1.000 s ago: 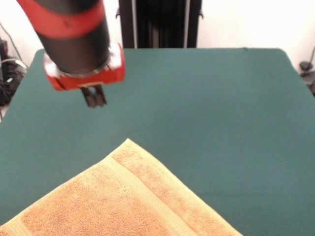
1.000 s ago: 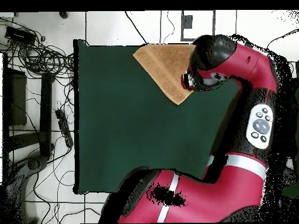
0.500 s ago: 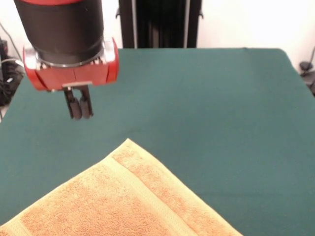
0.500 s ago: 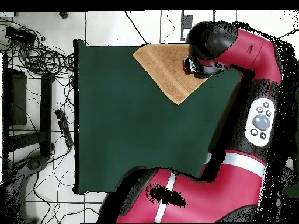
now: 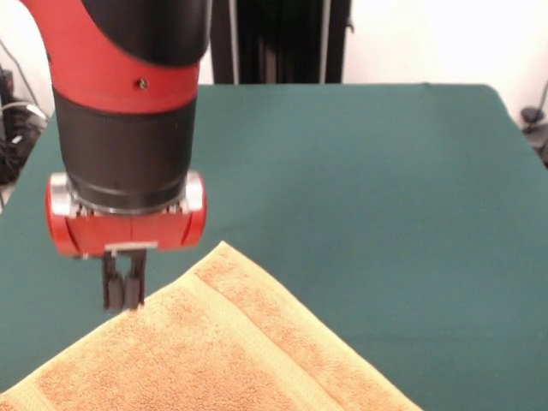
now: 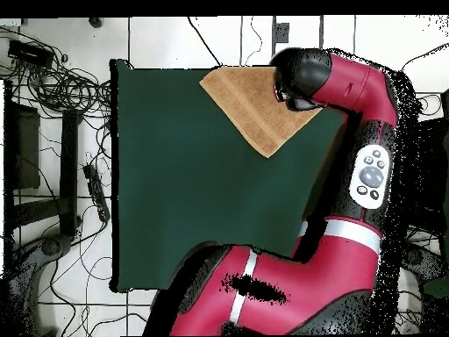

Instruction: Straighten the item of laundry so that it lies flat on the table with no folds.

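The orange-tan towel (image 5: 231, 351) lies askew at the near left of the green table (image 5: 368, 188), one corner pointing toward the robot, a paler band running along that end. Its lower part runs out of the front view. My gripper (image 5: 122, 293) hangs straight down with its two fingers pressed together, tips at the towel's left edge, just left of the corner. I cannot tell whether they touch the cloth. In the overhead view the towel (image 6: 250, 105) lies at the table's top edge, and the arm's head (image 6: 298, 77) covers its right part and the gripper.
The robot's dark pedestal (image 5: 278, 38) stands behind the table's far edge. Cables and equipment (image 6: 53, 132) lie on the floor beside the table. The arm's red body (image 6: 351, 246) covers the table's lower right part in the overhead view.
The gripper has come down and toward the towel, from above the bare cloth beyond the corner to the towel's left edge. Its fingers stay together. The towel has not moved.
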